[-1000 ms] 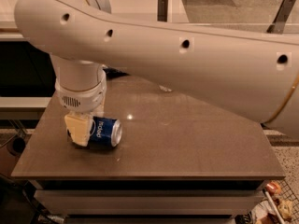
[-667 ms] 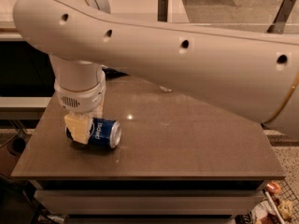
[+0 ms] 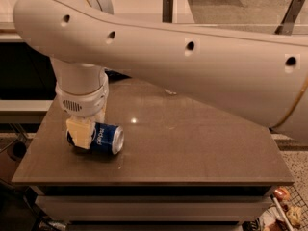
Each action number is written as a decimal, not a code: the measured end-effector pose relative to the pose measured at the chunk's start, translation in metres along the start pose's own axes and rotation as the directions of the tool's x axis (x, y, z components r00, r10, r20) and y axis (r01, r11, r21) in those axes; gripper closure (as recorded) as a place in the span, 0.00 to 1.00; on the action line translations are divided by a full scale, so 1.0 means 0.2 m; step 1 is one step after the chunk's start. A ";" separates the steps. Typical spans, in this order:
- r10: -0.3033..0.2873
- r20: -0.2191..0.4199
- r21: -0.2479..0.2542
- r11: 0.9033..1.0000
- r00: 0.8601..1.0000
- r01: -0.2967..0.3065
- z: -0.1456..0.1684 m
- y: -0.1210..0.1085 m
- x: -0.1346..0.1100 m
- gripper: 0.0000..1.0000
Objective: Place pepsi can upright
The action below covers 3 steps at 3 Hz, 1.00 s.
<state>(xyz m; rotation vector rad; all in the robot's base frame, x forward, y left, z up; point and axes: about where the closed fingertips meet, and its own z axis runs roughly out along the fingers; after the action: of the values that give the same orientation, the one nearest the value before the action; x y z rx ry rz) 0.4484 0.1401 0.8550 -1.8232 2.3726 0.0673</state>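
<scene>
The pepsi can (image 3: 107,138) is blue with white lettering and a silver end. It lies on its side near the front left of the brown table (image 3: 192,148), its silver end facing right. My gripper (image 3: 83,134) hangs down from the big white arm (image 3: 183,66) and sits over the can's left half. A cream finger (image 3: 80,133) covers the can's near side, and the other finger is hidden behind the can. The gripper is shut on the can, which rests at table level.
The table's left edge (image 3: 36,138) and front edge (image 3: 154,181) are close to the can. The white arm spans the top of the view and hides the back of the table. Some clutter (image 3: 284,211) sits on the floor at lower right.
The gripper has closed on the can without moving from its place. The can still lies on its side.
</scene>
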 end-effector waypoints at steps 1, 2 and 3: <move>0.000 0.000 0.000 1.000 1.000 0.000 0.00 0.00 0.00 1.00; -0.033 0.014 0.008 0.999 0.999 0.033 -0.05 -0.04 0.00 1.00; -0.067 0.061 0.039 0.997 0.996 0.064 -0.16 -0.13 0.04 1.00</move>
<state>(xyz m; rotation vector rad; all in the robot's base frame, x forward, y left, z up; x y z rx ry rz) 0.4682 0.1218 0.8877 -1.8526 2.2553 0.0713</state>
